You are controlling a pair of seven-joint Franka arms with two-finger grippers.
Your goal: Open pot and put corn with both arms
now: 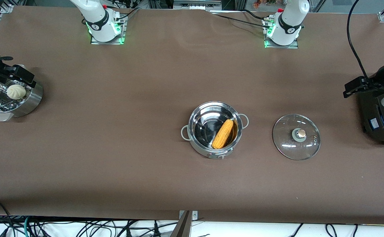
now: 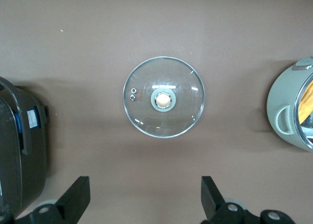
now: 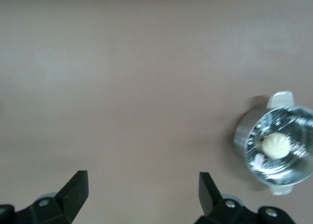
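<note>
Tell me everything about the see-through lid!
The lid is round clear glass with a thin metal rim, a tan knob on a grey base in the middle, and a small vent hole near it. It lies flat on the brown table, knob up, beside the open pot, toward the left arm's end. Nothing touches it.

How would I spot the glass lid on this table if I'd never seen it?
Find the shiny steel pot with the corn in it, about mid-table. Beside it, toward the left arm's end, the lid lies flat on the brown table, short of the black cooker. It alone is a see-through disc with a tan knob.
</note>
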